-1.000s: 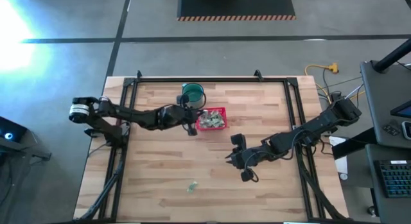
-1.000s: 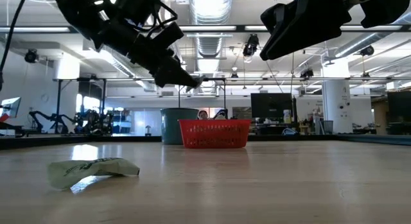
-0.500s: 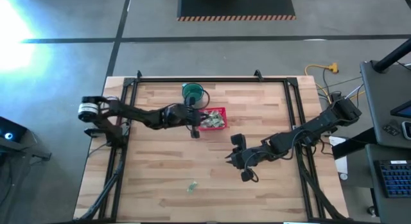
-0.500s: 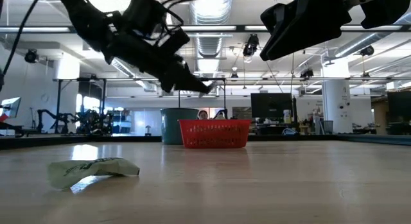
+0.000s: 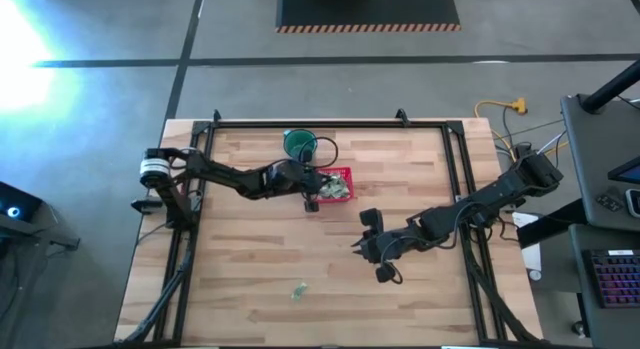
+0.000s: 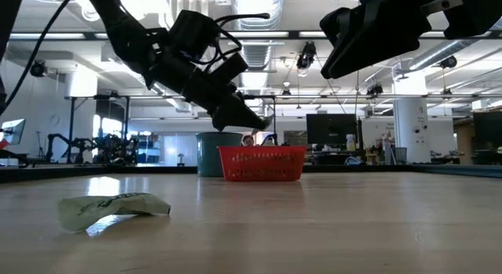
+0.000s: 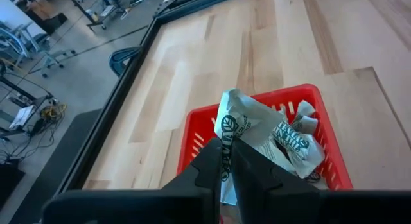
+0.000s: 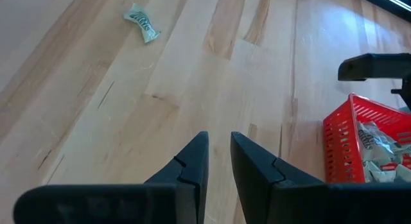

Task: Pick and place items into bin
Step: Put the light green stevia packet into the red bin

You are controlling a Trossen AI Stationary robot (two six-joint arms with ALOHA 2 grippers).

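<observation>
My left gripper hovers above the far-left part of the red mesh basket, shut on one pale green-and-white wrapped piece. Several more wrapped pieces lie heaped inside the basket. One piece lies alone on the wood near the table's near edge. My right gripper hangs in the air to the right of the table's middle, touching nothing, with a narrow gap between its fingers. My left gripper pinches the wrapped piece between its two fingers at the piece's lower end. The fingers slant down from the table's left. The crinkled rest of the piece sticks out past the fingertips, lifted clear above the basket's contents.
A round dark green cup stands just beyond the basket, toward the far edge. A black frame rims the table. Bare wood lies between the basket and the lone piece.
My left gripper, shut on the piece throughout, has moved toward the table's right, from beside the basket's left wall to above the basket, and has come down a little toward it.
</observation>
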